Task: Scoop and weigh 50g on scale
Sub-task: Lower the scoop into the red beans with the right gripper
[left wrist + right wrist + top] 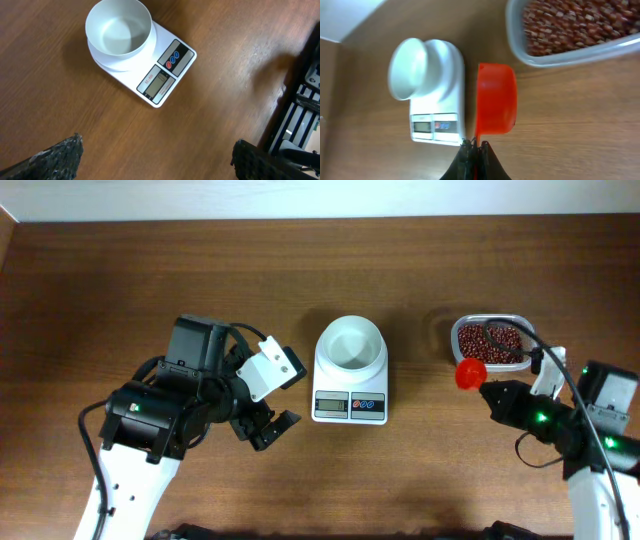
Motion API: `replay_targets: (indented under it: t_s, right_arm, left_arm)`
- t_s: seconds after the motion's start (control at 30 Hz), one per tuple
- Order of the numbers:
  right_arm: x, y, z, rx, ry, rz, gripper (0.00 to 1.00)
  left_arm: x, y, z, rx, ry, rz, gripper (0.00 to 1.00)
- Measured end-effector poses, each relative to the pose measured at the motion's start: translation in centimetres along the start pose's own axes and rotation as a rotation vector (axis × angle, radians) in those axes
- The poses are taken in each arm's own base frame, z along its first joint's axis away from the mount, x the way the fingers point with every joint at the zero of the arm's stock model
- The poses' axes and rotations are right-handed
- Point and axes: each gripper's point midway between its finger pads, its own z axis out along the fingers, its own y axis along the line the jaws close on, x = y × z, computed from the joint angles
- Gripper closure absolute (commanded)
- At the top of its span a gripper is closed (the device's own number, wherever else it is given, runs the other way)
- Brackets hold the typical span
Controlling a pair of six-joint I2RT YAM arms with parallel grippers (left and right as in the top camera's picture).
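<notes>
Holding a small red plastic scoop [495, 97] by its handle, the right gripper [474, 146] is shut tight on it. The scoop's cup sticks out in front of this gripper, between a clear plastic tub [560, 52] full of red beans and a small white scale [440, 107]. The tub sits ahead of the gripper, a bit to its right. The scale stands on the brown wooden table [150, 280], ahead of this gripper and to its left. A round white bowl [409, 67] sits on top of it, with the grey screen and little buttons below the bowl. The left gripper [155, 162] is wide open and holds nothing. The scale is out in front of it, not touching it.
</notes>
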Motion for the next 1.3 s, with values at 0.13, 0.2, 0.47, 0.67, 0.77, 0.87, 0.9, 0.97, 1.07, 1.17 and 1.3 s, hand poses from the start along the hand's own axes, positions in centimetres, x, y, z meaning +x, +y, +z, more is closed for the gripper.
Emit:
replay_targets:
  t_s: [0.13,0.2,0.47,0.67,0.77,0.87,0.9,0.97,1.07,1.17,1.3]
  right_arm:
    - [-0.1,-2.2,0.8,0.096,0.037,0.031,0.96]
    - [-2.3,-1.7,-0.4,0.128,-0.003,0.006,0.96]
    - [-9.1,-0.9,-6.4,0.344,-0.066,-0.090,0.96]
    - [-8.8,-5.4,-1.4,0.406,0.130,-0.071,0.96]
    - [-8.4,-6.0,1.5,0.400,0.204,-0.125,0.96]
    - [-8.5,-6.6,3.3,0.440,0.234,-0.172,0.96]
    - [-8.6,-6.9,3.7,0.449,0.236,-0.181,0.96]
    - [-9.1,-7.5,4.6,0.466,0.228,-0.198,0.96]
    - [-9.9,-8.2,4.6,0.506,0.206,-0.225,0.96]
    - [-10.1,-8.6,4.4,0.533,0.202,-0.232,0.96]
    - [-10.3,-8.7,4.4,0.539,0.196,-0.235,0.96]
  left_arm:
    - [0.0,0.0,0.0,0.000,0.001,0.000,0.01]
    - [0.0,0.0,0.0,0.000,0.000,0.000,0.01]
    - [0.0,0.0,0.0,0.001,0.000,0.000,0.01]
    - [0.0,0.0,0.0,0.001,-0.001,0.000,0.01]
    - [0.0,0.0,0.0,0.003,-0.001,0.000,0.01]
    - [0.0,0.0,0.0,0.003,-0.001,0.000,0.01]
    - [0.0,0.0,0.0,0.003,-0.001,0.000,0.01]
    - [0.0,0.0,0.0,0.003,-0.001,0.000,0.01]
    - [0.0,0.0,0.0,0.003,-0.001,0.000,0.01]
    - [0.0,0.0,0.0,0.003,-0.001,0.000,0.01]
    - [0.0,-0.1,0.0,0.003,-0.001,0.000,0.01]
